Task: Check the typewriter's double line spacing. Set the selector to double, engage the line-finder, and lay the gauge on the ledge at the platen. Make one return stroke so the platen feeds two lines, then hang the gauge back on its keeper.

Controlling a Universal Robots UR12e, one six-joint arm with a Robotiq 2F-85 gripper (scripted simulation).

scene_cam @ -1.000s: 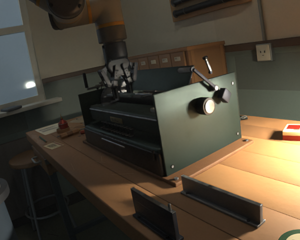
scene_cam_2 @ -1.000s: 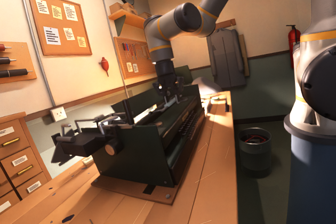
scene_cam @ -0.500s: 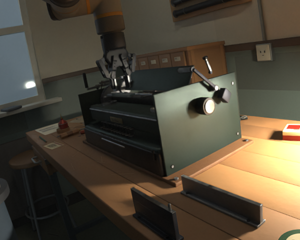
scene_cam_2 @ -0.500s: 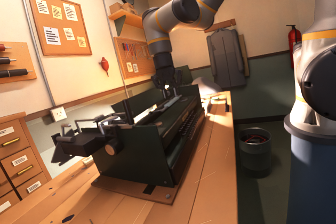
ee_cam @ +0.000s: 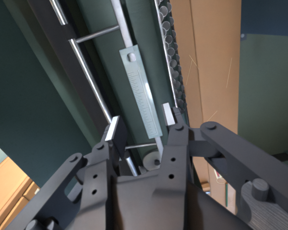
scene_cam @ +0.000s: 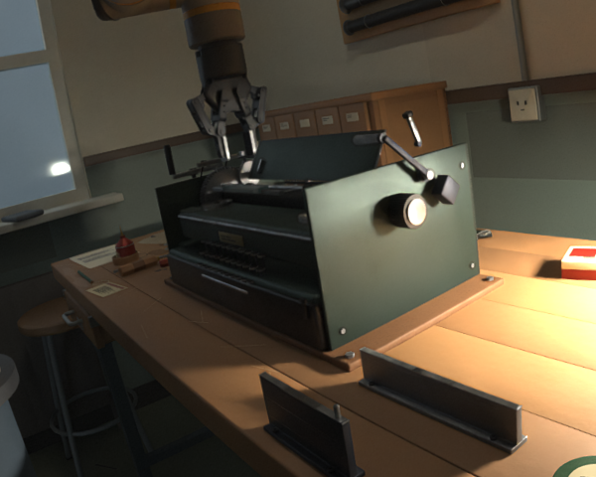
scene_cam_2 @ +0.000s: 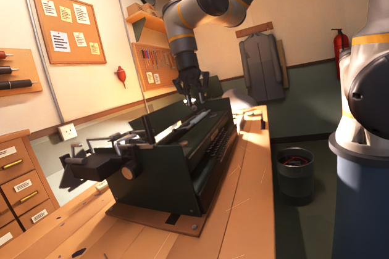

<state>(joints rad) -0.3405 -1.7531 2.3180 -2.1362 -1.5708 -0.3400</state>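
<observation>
The pale, ruled gauge (ee_cam: 141,92) lies flat on the green top of the typewriter (scene_cam: 309,241), pinned on a small keeper peg at its far end, beside the bright rail of the platen (ee_cam: 89,74). My gripper (ee_cam: 141,118) hovers just above the gauge's near end, at the left end of the carriage (scene_cam: 235,149); it is open and holds nothing. The return lever (scene_cam: 409,161) sticks out at the typewriter's right side above a round knob (scene_cam: 410,210).
A dark waste bin (scene_cam_2: 294,175) stands on the floor beside the bench. Two grey upright racks (scene_cam: 439,398) sit on the bench in front of the typewriter. A red and white box (scene_cam: 588,262) lies to the right, and a drawer cabinet (scene_cam_2: 18,184) stands behind.
</observation>
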